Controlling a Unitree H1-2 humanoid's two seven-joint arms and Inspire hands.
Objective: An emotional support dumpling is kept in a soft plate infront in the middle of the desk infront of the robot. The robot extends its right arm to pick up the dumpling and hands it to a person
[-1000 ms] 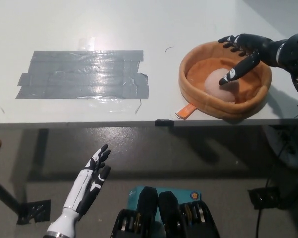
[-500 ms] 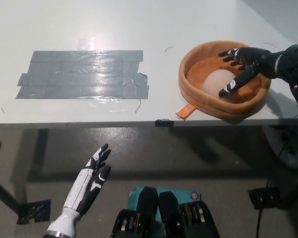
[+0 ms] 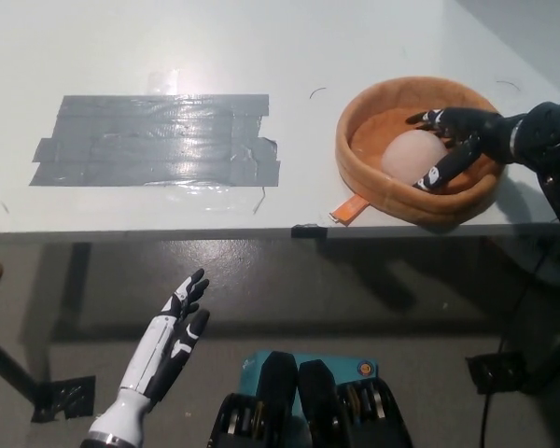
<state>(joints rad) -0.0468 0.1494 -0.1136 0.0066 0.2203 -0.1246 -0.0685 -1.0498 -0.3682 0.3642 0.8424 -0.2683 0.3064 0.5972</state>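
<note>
So the right hand (image 3: 455, 142) has dropped lower into the soft plate (image 3: 373, 191) near the desk's (image 3: 149, 47) front right edge, fingers spread around the dumpling (image 3: 409, 155), touching its right side, not closed yet. Left hand (image 3: 173, 341) rests open below the front edge.

A: What can't you make out?
B: The right hand (image 3: 459, 140) covers the right side of the dumpling (image 3: 411, 156), and the plate's (image 3: 373, 189) near wall hides its lower edge. Whether the fingers (image 3: 436, 175) actually touch it, I can't tell.
A: Anything cut off?
B: The right arm leaves the right edge; the counter (image 3: 121, 47) runs past the top and left
</note>
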